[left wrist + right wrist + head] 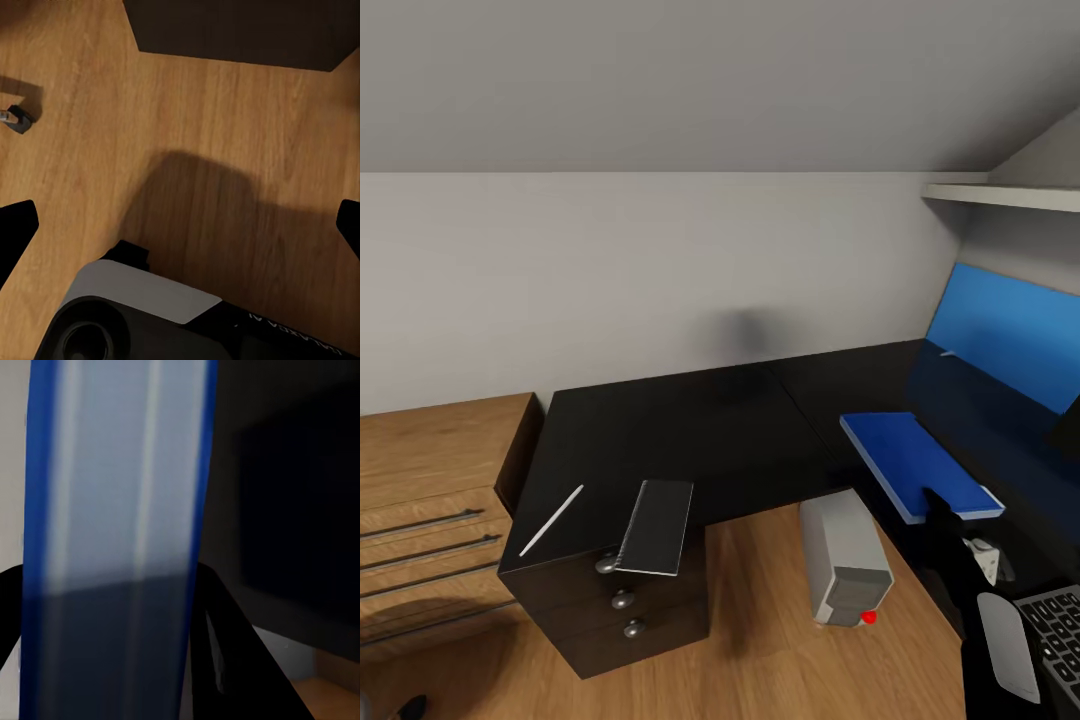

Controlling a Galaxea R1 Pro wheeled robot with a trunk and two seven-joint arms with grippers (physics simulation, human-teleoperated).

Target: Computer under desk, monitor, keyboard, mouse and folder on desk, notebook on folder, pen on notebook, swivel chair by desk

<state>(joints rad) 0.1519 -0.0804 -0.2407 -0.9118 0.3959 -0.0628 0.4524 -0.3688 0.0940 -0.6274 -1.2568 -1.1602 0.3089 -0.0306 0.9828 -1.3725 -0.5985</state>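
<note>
R gripper (pixel 938 500) has its jaws pinched on the near edge of the blue folder (pixel 915 462), holding it flat over the table (pixel 700 420) corner. Folder's long axis runs away from the robot toward the wall. Notebook (pixel 657 525) lies off to the left at the table's front edge, overhanging the drawers (pixel 622 600), pen (pixel 550 520) just beyond it. Computer (pixel 842 560) on the floor between. L gripper (pixel 180 225) jaws spread, empty, over the wood floor (pixel 225 127), so L arm looks nearer the notebook.
</note>
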